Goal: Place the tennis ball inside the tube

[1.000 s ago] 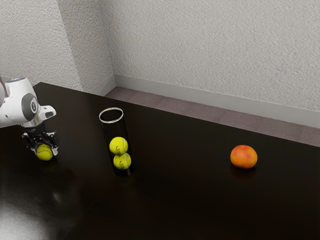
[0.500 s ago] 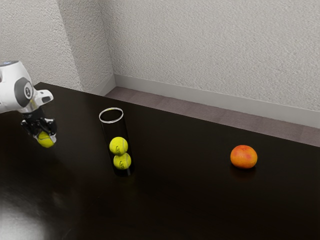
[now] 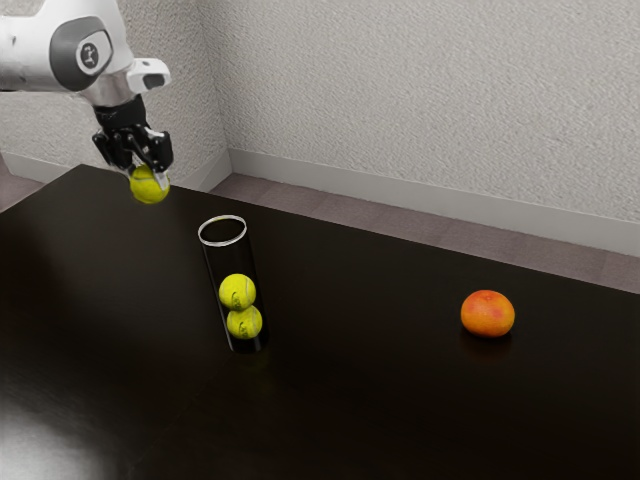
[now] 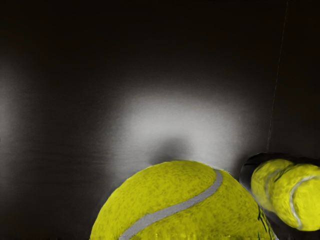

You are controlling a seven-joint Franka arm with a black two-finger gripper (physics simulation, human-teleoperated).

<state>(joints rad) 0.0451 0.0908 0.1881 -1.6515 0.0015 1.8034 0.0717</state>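
Lifted higher, the tennis ball hangs clasped in the gripper.

The arm I'm driving has smooth, rounded white casing, a dark grey oval cap with a round, light-rimmed marking, a white block with a dark inset, and a black, angular hand.

wide side and close wrist views share the tube.
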